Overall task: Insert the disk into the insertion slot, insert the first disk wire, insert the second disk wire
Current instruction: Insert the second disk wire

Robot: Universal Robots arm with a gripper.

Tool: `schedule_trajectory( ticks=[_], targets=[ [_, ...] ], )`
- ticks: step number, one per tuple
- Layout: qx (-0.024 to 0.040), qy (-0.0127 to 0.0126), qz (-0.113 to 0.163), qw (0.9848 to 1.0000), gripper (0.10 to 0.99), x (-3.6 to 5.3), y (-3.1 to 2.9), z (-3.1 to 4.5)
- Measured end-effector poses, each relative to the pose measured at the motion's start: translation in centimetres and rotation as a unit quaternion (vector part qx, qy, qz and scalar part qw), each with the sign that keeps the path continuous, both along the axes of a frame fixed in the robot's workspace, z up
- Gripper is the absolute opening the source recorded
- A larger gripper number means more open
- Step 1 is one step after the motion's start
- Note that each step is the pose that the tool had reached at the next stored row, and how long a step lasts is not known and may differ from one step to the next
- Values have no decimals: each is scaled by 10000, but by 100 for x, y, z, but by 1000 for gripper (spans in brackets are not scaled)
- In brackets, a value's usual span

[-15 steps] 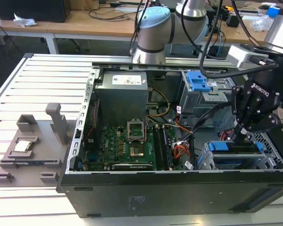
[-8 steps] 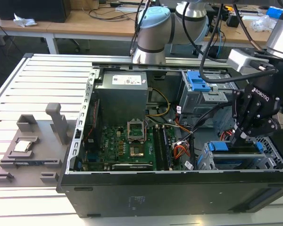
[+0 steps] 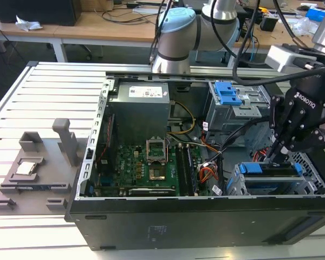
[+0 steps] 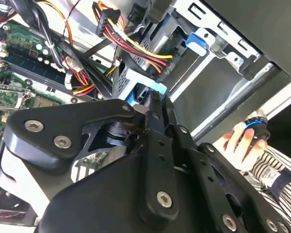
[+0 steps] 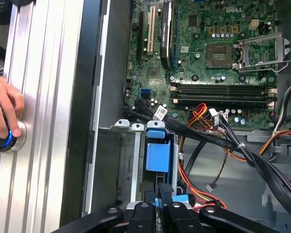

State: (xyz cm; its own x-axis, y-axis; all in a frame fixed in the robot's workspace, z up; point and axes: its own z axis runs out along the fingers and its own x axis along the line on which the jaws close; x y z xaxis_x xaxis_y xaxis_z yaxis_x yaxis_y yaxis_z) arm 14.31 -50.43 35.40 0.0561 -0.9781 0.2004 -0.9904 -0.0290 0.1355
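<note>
Finds the tool (image 3: 275,158) low inside the open case (image 3: 151,227), tip down at the near end of the disk (image 3: 271,169). Seems clenched on a small black plug (image 5: 165,187), going by the first wrist view, where the narrow gap at the tip (image 5: 164,196) holds a ridged black piece; cannot vouch for the grip itself, with so little of the plug on show. Shows the same closed stance in the second wrist view (image 4: 153,104).

Places the disk directly beneath the tool, lying flat inside the slot (image 3: 237,187), blue carrier (image 5: 160,156) level with the grey cage walls (image 5: 128,160) on either side and not sticking out. Counts the first step as done on that evidence.

Puts the work at the wiring stage. Sees a loose bundle of black, red and orange wires (image 5: 233,145) running off to one side of the tool, from the board (image 5: 218,58) toward the disk end, and a black cable running up behind the tool, well above its tip, in the exterior view. Cannot make out a plug already seated in the disk's sockets, hidden as they are under the tool. Judges therefore: disk in, first wire in hand at or very near its socket, second wire not yet shown as fitted.

Notes a hand (image 5: 2,114) well away from the tool, resting on a blue-ringed knob (image 5: 7,138) on the table (image 5: 43,97) beside the case.
</note>
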Motion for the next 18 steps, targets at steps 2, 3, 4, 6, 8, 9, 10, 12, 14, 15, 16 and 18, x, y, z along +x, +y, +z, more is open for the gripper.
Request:
schedule_trajectory(
  ticks=[2,3,4,6,8,9,10,12,14,15,16,18],
  targets=[
    [12,0,0,10000,169,0,0,73],
    [19,0,0,10000,102,0,0,149],
    [52,0,0,10000,102,0,0,219],
    [282,0,0,9996,102,0,-21,228],
    [522,0,0,9986,102,0,-56,227],
    [618,0,0,9981,102,0,-76,227],
    [673,0,0,9977,102,0,-95,227],
    [822,0,0,9966,102,0,-209,227],
    [953,0,0,9955,102,0,-375,226],
    [960,0,0,9954,102,0,-390,222],
    [959,0,0,9954,102,0,-393,223],
    [959,0,0,9954,102,0,-392,224]
  ],
)
